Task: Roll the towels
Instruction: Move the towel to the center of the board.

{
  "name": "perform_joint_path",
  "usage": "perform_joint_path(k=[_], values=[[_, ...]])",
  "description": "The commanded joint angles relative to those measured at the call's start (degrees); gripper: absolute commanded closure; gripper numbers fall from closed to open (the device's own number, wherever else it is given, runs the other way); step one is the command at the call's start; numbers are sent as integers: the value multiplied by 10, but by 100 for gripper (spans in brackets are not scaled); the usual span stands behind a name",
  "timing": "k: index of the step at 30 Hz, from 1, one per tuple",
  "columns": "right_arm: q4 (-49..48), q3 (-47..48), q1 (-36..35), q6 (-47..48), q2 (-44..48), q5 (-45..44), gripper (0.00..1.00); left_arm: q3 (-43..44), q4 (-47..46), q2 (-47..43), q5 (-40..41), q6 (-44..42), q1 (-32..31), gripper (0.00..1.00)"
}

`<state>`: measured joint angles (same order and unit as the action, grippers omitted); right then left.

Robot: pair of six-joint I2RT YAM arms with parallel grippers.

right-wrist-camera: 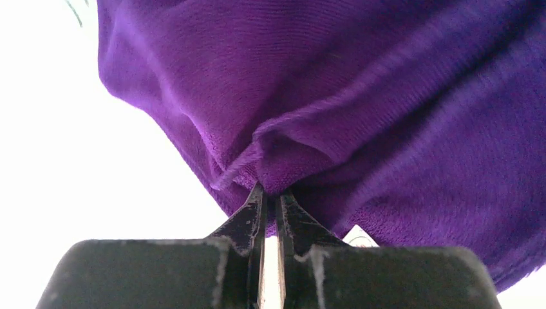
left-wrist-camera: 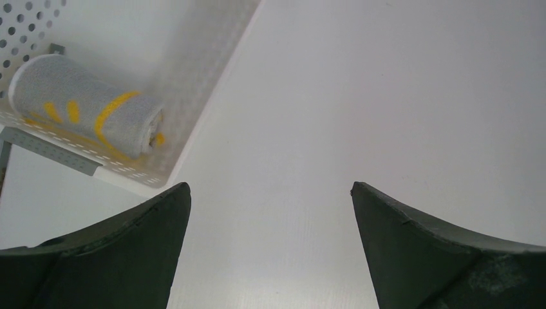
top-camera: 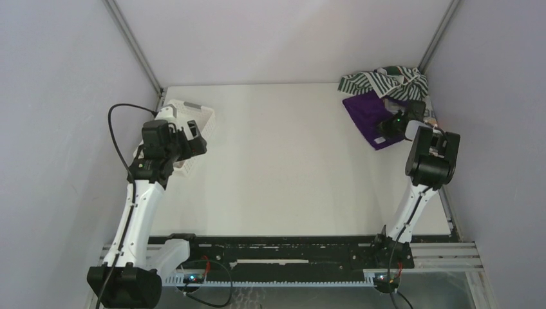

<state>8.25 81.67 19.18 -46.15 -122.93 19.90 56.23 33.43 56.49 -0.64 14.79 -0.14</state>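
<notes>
The purple towel (top-camera: 364, 114) lies at the far right of the table. My right gripper (top-camera: 393, 125) is shut on a pinched fold of it; the right wrist view shows the fingertips (right-wrist-camera: 256, 201) closed on the purple towel (right-wrist-camera: 335, 96). The green-and-white striped towel (top-camera: 381, 80) lies crumpled behind it in the far right corner. A rolled grey towel with yellow marks (left-wrist-camera: 87, 114) lies inside the white basket (left-wrist-camera: 212, 71). My left gripper (left-wrist-camera: 270, 193) is open and empty over the bare table beside the basket. The orange/beige towel is barely visible behind my right wrist.
The white lattice basket (top-camera: 207, 120) stands at the far left, partly under my left arm. Grey walls close in both sides and the back. The black rail with the arm bases runs along the near edge.
</notes>
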Motion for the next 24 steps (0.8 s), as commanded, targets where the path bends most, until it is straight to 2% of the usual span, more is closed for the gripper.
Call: perform_joint_path(k=[1, 8, 16, 19, 24], values=[[-7, -102, -82, 31, 146, 27, 100, -16, -29, -33, -24, -15, -30, 1], [42, -240, -292, 50, 313, -10, 100, -9, -17, -45, -67, -4, -80, 3], [115, -241, -529, 86, 369, -49, 100, -27, 2, -54, -63, 47, -176, 4], [199, -202, -567, 141, 375, -52, 100, -42, 0, -55, -56, 70, -212, 4], [274, -74, -570, 227, 412, -124, 100, -70, -47, -48, -74, 118, -246, 4]])
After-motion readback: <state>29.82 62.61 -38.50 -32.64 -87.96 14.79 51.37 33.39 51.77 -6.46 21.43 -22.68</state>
